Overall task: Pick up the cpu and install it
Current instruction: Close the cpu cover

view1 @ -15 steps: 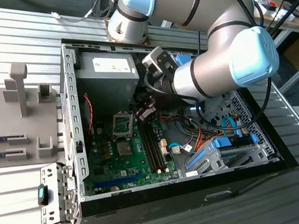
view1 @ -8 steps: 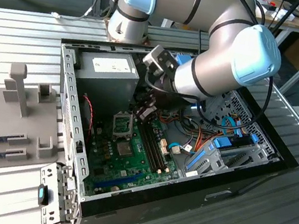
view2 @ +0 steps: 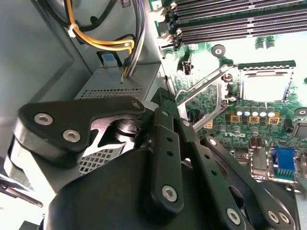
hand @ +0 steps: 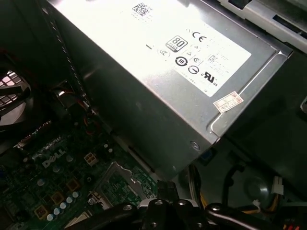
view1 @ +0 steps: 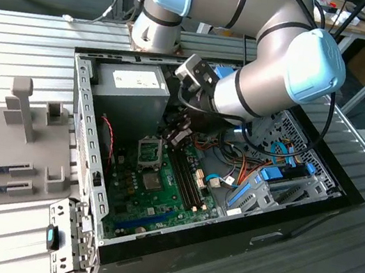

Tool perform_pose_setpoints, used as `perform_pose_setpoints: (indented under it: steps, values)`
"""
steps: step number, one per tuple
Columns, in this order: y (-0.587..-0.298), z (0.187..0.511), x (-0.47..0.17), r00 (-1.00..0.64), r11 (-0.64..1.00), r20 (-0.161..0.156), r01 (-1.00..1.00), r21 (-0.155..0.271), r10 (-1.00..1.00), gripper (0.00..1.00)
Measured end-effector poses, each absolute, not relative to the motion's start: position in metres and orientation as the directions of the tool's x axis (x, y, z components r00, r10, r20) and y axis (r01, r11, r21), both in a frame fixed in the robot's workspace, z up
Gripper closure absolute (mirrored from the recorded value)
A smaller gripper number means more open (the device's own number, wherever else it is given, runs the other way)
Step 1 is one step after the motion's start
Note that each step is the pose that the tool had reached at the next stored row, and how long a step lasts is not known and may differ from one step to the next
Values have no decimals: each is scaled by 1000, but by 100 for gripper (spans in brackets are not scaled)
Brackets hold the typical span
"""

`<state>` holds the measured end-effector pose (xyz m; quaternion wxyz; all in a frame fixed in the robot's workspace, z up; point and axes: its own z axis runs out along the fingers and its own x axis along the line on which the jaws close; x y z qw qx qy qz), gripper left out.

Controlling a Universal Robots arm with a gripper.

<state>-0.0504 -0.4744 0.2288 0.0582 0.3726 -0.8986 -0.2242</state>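
Position of the cpu (view2: 266, 86): judged to be the pale silvery square lying flat inside the socket frame (view2: 266, 72) on the green board (view1: 151, 191), though glare washes out its surface in the second wrist view, so bare socket contacts cannot be ruled out. Its hinged metal retention plate (view2: 204, 96) stands tilted up beside the frame, not folded over the square, so the socket reads as unlatched. In the exterior view the socket (view1: 149, 150) lies close to the claw (view1: 177, 135), toward the exterior view's left and nearer the camera, apart from it and lower. The square has no long axis to speak of; its edges run parallel to the memory slots (view2: 230, 24) alongside. Claw (view2: 160, 98) state: the two fingers (view2: 165, 129) converge to a narrow tip with no gap showing, drawn together, nothing visible between them and nothing touched. It hangs inside the open computer case (view1: 79, 118), close against the lower corner of the grey power supply box (hand: 158, 62), with yellow and black cable bundles (view2: 103, 43) just beside it. Arm (view1: 278, 75) reaches in from the far side of the case. Case rests on the slatted metal table (view1: 30, 39); a grey parts fixture (view1: 25, 109) sits right beside it at the exterior view's left.
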Motion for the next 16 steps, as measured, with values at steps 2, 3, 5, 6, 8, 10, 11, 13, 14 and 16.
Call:
perform_pose_setpoints:
  steps: [2,3,5,6,8,10,11,13,14,16]
  values:
    - [-476,229,-50,-716,621,-64,-643,447,-696,89]
    - [-477,229,-50,-716,621,-64,-643,447,-696,89]
    - [-477,230,-50,-716,621,-64,-644,448,-696,89]
    - [-477,230,-50,-716,621,-64,-644,448,-696,89]
    - [-477,230,-50,-716,621,-64,-644,448,-696,89]
    - [-477,230,-50,-716,621,-64,-644,448,-696,89]
    - [-477,231,-50,-716,621,-64,-644,448,-696,89]
    - [-477,232,-50,-715,621,-64,-644,448,-696,89]
    - [-477,232,-50,-715,621,-64,-644,448,-696,89]
    - [-477,233,-50,-715,620,-64,-644,448,-696,89]
